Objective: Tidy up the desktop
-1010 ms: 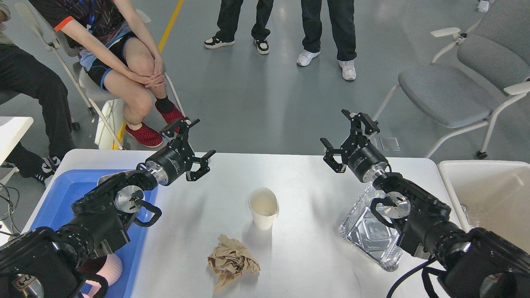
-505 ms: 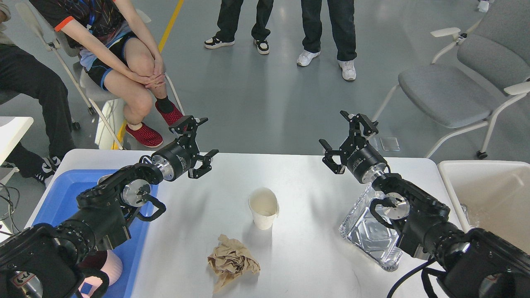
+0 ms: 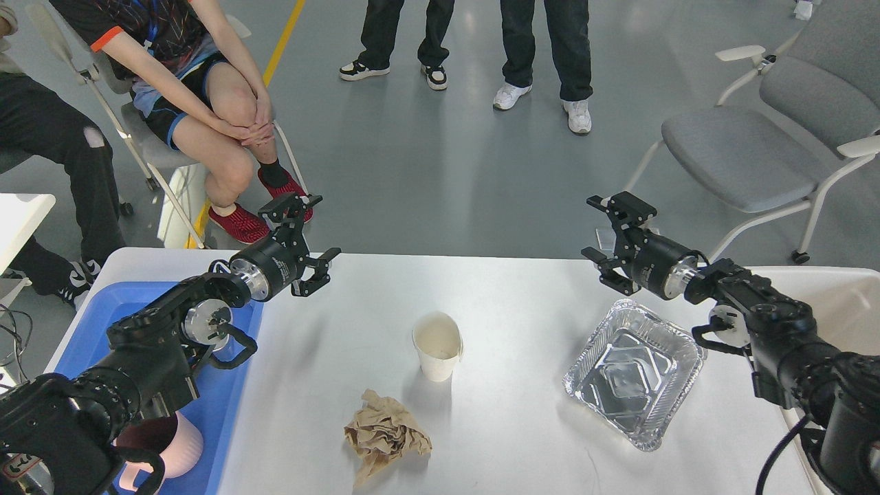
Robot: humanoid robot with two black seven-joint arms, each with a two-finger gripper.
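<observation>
The white desktop (image 3: 509,302) fills the lower view. On it stand a white paper cup (image 3: 437,346) at the middle, a crumpled brown paper ball (image 3: 385,434) in front of it, and an empty foil tray (image 3: 634,371) at the right. My left gripper (image 3: 306,237) is open and empty, hovering over the desktop's far left edge, well left of the cup. My right gripper (image 3: 603,234) is open and empty, above the far edge behind the foil tray.
A blue plastic tray (image 3: 96,330) lies at the left under my left arm, with a pink cup (image 3: 172,440) in its near end. An off-white bin (image 3: 839,302) stands at the right edge. People and grey chairs (image 3: 749,148) are beyond the table.
My right arm has swung right and back, uncovering the whole foil tray. My left gripper has pulled slightly left. Cup, paper ball and tray have not moved.
</observation>
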